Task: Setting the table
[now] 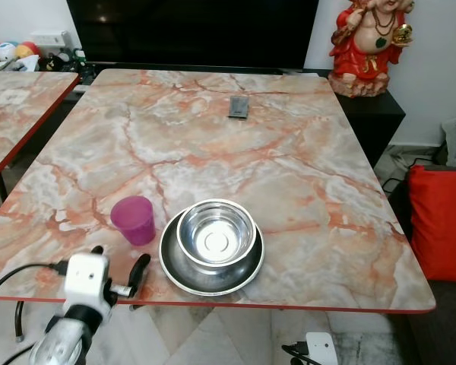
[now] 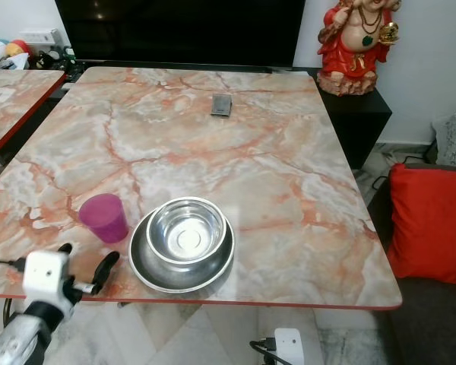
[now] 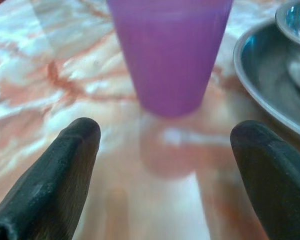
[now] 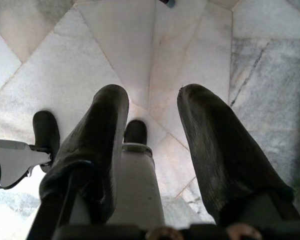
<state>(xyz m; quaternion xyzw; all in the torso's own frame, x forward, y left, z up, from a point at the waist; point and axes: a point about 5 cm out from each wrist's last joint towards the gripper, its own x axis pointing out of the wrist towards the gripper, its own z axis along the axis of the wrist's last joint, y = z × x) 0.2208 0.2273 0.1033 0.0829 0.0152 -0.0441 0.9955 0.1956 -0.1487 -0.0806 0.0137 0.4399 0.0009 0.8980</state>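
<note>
A purple plastic cup (image 1: 134, 220) stands upright near the front left of the marble table (image 1: 235, 152). Just right of it a steel bowl (image 1: 216, 232) sits in a steel plate (image 1: 181, 272). My left gripper (image 1: 120, 262) hovers low over the table's front edge, just short of the cup, open with nothing between its fingers. In the left wrist view the cup (image 3: 170, 55) stands ahead of the gap between the fingertips (image 3: 80, 135), apart from them, with the plate (image 3: 270, 75) to one side. My right gripper (image 4: 152, 97) hangs idle over the tiled floor, open and holding nothing.
A small dark flat device (image 1: 239, 106) lies at the table's far middle. A second marble table (image 1: 15, 99) stands to the left. A red statue (image 1: 368, 42) sits on a dark cabinet at the back right, a red cushion (image 1: 441, 220) at the right.
</note>
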